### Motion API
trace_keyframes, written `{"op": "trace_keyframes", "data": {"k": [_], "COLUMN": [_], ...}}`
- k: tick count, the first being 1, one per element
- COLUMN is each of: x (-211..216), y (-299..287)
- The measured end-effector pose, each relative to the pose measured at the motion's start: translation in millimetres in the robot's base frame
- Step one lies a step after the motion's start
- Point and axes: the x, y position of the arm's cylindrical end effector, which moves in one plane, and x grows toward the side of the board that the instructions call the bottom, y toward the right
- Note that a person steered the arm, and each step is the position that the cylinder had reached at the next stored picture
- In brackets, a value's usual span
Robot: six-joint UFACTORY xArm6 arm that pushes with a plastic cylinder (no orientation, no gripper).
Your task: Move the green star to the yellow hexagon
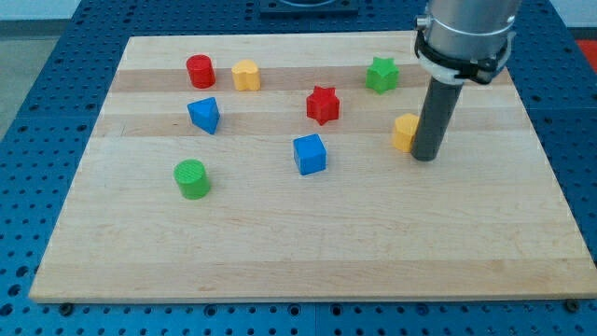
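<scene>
Green star (381, 74): rests free on the tabletop (308, 233) near the view's top right, touching nothing.
Yellow hexagon (245, 75): the yellow block at 5 o'clock from the star, touching or just beside the rod; shape not fully clear.
Second yellow block (405, 132): at 9 o'clock from the star, well apart, near the red cylinder; its shape is a heart, so it is not the hexagon.
My tip (425, 157): set down on the tabletop at 5 o'clock from the star, apart from it.
Jaws: none fitted; the arm ends in a plain rod, so no hold on anything.
Reason for placement: judged as staging; to push the star toward 5 o'clock, the tip must first reach the star's 11 o'clock side.
Red star (323, 105): at 8 o'clock from the green star, off the push line.
Others: blue cube (310, 154), blue block (204, 115), green cylinder (192, 178), all clear of the route.
</scene>
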Motion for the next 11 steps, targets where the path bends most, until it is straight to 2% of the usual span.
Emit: {"op": "trace_keyframes", "data": {"k": [2, 3, 4, 6, 8, 9, 11], "x": [-45.4, -59.8, -79.7, -136.6, -140.1, -141.0, -136.6], "y": [-20.5, -17.2, 17.5, 18.8, 14.9, -13.0, -25.8]}}
